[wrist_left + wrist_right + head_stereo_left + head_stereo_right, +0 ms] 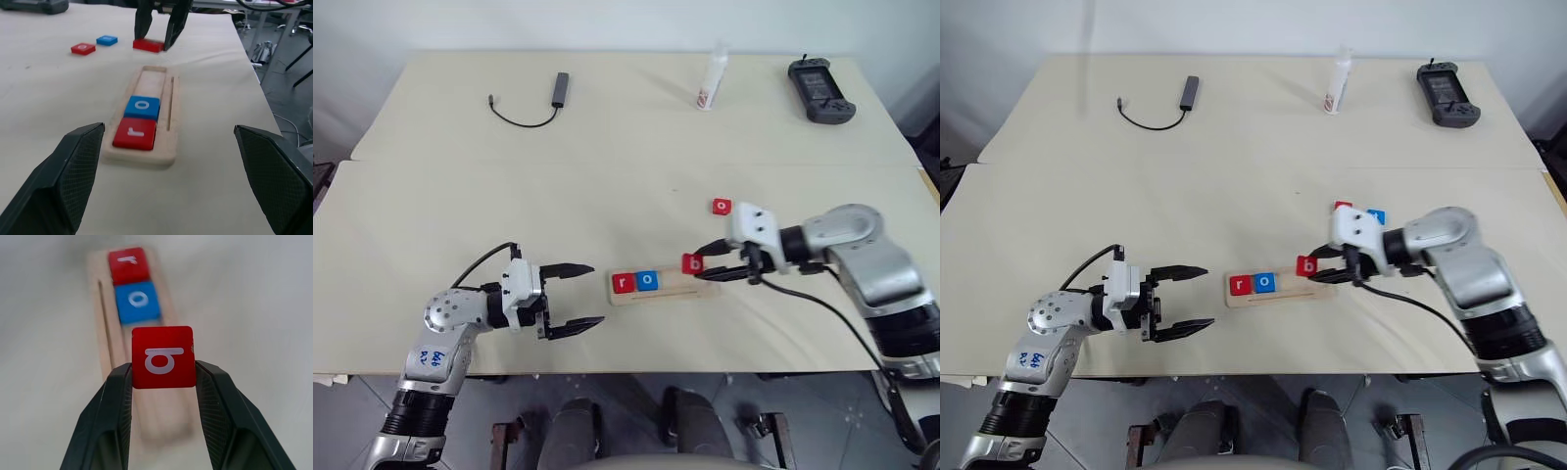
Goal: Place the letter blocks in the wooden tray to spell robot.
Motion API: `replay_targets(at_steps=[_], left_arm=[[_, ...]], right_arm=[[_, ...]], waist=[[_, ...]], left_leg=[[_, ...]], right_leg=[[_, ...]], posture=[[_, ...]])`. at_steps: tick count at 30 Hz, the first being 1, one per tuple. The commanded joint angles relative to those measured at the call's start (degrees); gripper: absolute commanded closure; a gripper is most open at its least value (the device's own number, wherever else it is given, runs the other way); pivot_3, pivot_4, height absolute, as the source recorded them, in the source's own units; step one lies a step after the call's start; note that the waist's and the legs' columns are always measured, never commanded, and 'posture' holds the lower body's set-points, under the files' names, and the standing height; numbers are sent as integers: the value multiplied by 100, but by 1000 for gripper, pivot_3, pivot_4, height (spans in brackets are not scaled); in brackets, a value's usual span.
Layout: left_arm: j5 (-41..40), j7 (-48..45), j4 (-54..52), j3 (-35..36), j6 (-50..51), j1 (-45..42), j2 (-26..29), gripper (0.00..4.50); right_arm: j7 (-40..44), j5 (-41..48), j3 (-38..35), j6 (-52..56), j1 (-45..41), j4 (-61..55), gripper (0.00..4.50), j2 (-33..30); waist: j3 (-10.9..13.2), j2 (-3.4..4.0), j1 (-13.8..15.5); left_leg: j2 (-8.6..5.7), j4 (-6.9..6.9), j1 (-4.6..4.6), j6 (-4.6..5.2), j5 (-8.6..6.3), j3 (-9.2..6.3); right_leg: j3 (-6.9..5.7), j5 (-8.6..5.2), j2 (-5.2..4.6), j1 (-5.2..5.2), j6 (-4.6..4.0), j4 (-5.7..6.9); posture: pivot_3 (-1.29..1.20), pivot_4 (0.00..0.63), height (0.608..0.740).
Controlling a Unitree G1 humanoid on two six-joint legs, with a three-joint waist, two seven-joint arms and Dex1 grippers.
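Right gripper [705, 262] clamped on the red b block [163, 357], held over the wooden tray's [710, 290] bare end. In the tray, red r block [624, 283] and blue o block [648, 280] side by side. Beyond the tray, red o block [722, 207] and a blue block [1377, 216]. Left gripper [585, 295] spread wide, holding nothing, near the tray's r end.

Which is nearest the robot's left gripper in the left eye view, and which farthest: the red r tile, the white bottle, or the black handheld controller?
From the left gripper:
1. Red square r tile, in the pale wooden tray's near end, just beside the gripper.
2. White bottle, at the table's far edge.
3. Black handheld controller, at the far right corner.
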Motion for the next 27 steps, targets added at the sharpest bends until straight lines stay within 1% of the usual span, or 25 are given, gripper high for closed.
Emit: replay_targets(at_steps=[1, 6, 11, 15, 20, 23, 27], left_arm=[[-85, 127, -331, 46, -57, 68, -41, 0], [-95, 300, -603, 127, -36, 323, 0, 0], [-107, 437, -764, 208, -31, 538, 32, 0], [-96, 491, -771, 186, -37, 545, 22, 0], [-86, 512, -736, 134, -38, 467, 1, 0], [-89, 491, -687, 125, -41, 418, 13, 0], [-88, 461, -638, 117, -43, 376, 19, 0]], right_arm=[[-85, -244, 168, -122, -237, 73, 3040, 116], [-27, -538, 515, -404, -427, 370, 3040, 329], [182, -480, 513, -441, -446, 374, 3040, 327], [164, -490, 498, -364, -497, 403, 3040, 438], [163, -411, 393, -207, -508, 307, 1276, 461], [207, -303, 218, -106, -536, 206, 272, 337], [246, -139, -20, 34, -495, 103, 272, 141]], waist=[[0, 0, 8], [0, 0, -49], [0, 0, -46], [0, 0, -47], [0, 0, -40], [0, 0, -42], [0, 0, -43]], left_leg=[[-2, 2, -3, 1, 0, 0], [0, 1, -2, 0, -1, -1], [1, 1, 0, 0, -1, 1], [0, 1, 0, 0, -1, 0], [0, 1, 0, 0, -1, 0], [0, 1, 0, 0, -1, 0], [0, 1, -1, 0, -1, 0]], right_leg=[[0, 0, -2, 0, 0, -1], [-2, 0, 0, -1, 0, 1], [-2, 0, 0, -1, -1, 1], [-2, 0, 0, 0, -1, 1], [-2, 0, 0, -1, -1, 2], [-2, 0, 0, -1, -1, 1], [-2, 0, -1, 0, -1, 1]], posture=[[0, 150, 740], [0, 150, 740], [0, 150, 740], [0, 150, 740], [0, 150, 740], [0, 150, 740], [0, 150, 740]])
